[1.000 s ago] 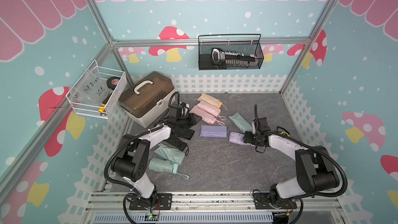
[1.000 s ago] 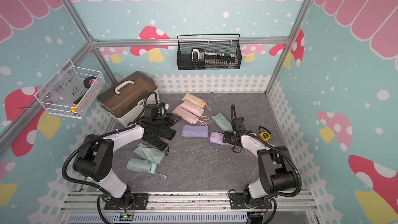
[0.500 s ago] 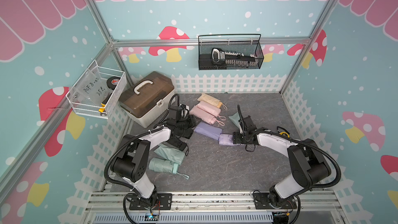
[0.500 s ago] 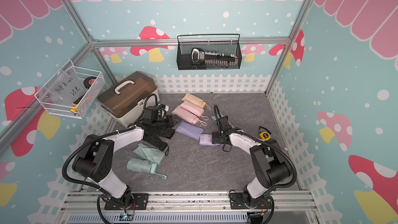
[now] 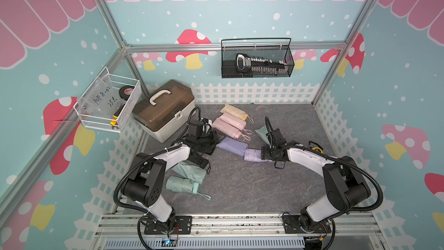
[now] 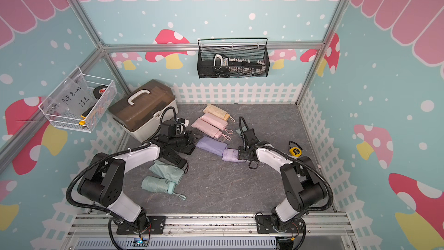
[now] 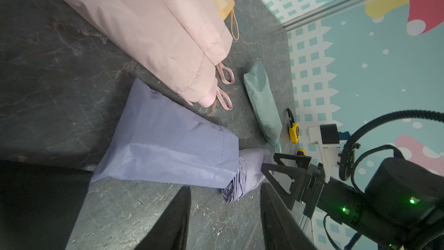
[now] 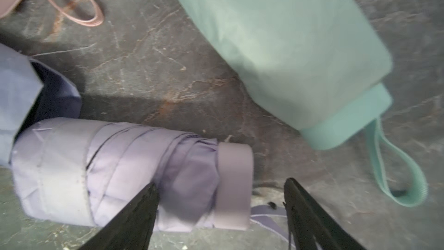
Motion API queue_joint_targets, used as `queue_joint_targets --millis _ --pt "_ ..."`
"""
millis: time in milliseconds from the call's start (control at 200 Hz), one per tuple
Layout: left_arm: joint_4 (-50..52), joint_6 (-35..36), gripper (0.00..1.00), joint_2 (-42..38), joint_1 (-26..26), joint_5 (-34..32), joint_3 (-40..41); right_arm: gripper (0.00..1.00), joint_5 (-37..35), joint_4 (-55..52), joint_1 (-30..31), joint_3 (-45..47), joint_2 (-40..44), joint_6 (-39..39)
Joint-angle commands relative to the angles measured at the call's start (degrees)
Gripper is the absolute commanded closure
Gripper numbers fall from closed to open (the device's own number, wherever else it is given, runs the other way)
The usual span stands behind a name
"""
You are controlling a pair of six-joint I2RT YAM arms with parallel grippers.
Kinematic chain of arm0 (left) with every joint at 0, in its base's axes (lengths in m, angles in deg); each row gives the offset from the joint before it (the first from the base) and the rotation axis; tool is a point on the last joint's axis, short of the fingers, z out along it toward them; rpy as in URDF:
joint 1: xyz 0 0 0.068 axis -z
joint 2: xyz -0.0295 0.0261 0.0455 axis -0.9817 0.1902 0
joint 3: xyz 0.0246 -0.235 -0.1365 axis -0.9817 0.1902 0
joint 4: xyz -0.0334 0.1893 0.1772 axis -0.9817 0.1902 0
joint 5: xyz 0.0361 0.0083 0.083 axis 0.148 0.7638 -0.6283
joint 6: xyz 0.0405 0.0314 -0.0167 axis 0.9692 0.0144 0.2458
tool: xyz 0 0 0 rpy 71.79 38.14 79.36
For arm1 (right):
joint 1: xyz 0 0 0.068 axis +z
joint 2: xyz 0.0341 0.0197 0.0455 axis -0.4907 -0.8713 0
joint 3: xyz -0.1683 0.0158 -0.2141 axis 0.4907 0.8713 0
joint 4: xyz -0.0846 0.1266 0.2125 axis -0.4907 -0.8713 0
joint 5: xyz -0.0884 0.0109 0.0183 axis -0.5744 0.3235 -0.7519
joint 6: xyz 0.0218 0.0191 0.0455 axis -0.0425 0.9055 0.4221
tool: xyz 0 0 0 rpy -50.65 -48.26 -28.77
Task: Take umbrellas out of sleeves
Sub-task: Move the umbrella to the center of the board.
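Lilac umbrella [image 5: 252, 155] [image 6: 229, 155] [image 7: 249, 176] [image 8: 96, 171]: lies on the desk [image 5: 240, 188] near the middle, partly drawn out of its cover; the pleated body and handle end are bare, the other end sits inside the sleeve mouth
Lilac sleeve [image 5: 231, 145] [image 6: 211, 145] [image 7: 173, 150]: flat on the desk, open mouth towards the right arm, closed end just beside the black fabric pile [image 5: 199, 159] under the left arm
Right end effector [image 8: 221, 183] [image 7: 269, 162]: jaws spread, one finger on each side of the lilac umbrella's handle end; one finger crosses in front of the pleats, the other stands apart from the handle, so nothing is clamped
Left end effector [image 7: 224, 187]: fingers parted with bare desk between them, holding nothing, raised well above the desk near the lilac sleeve
Pink sleeved umbrellas [image 5: 229, 126] [image 7: 156, 32]: two side by side behind the lilac sleeve, wrist loops sticking out
Cream sleeved umbrella [image 5: 234, 112]: behind the pink pair, nearest the fence wall
Mint sleeved umbrella [image 7: 262, 107] [image 8: 288, 44]: close behind the right wrist, handle and loop showing past the sleeve mouth
Bare mint umbrella [image 5: 182, 184]: near the left arm's base, with a limp mint sleeve [image 5: 189, 170] touching it
Tape measure [image 6: 295, 151] [image 7: 294, 131]: yellow, on the desk beyond the right arm
Storage box [image 5: 165, 109]: brown lid, in the back left corner
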Motion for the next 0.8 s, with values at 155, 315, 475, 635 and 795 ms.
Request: queue_joint_targets --millis 155,315,475,635,795 --pt "3.04 3.72 0.53 2.59 6.29 -2.07 -4.83 0.08 -5.73 -4.65 -6.27 -4.7 -1.07 -6.69" --pt "3.95 4.06 0.53 4.63 7.58 -2.08 -6.87 0.01 -6.22 -8.08 -6.37 -12.39 -9.73 -11.12" --pt "3.96 4.14 0.53 5.94 7.58 -1.56 -8.3 0.01 -6.75 -8.61 -6.52 -18.74 -16.34 -13.57" --pt "2.79 3.33 0.53 6.52 7.46 -0.68 -8.22 0.02 -4.52 -8.14 -7.75 -23.73 -22.83 -14.19" --pt "3.92 3.89 0.53 5.43 7.18 -0.41 -8.22 0.06 -1.49 -7.89 -7.85 -25.91 -25.81 -15.02"
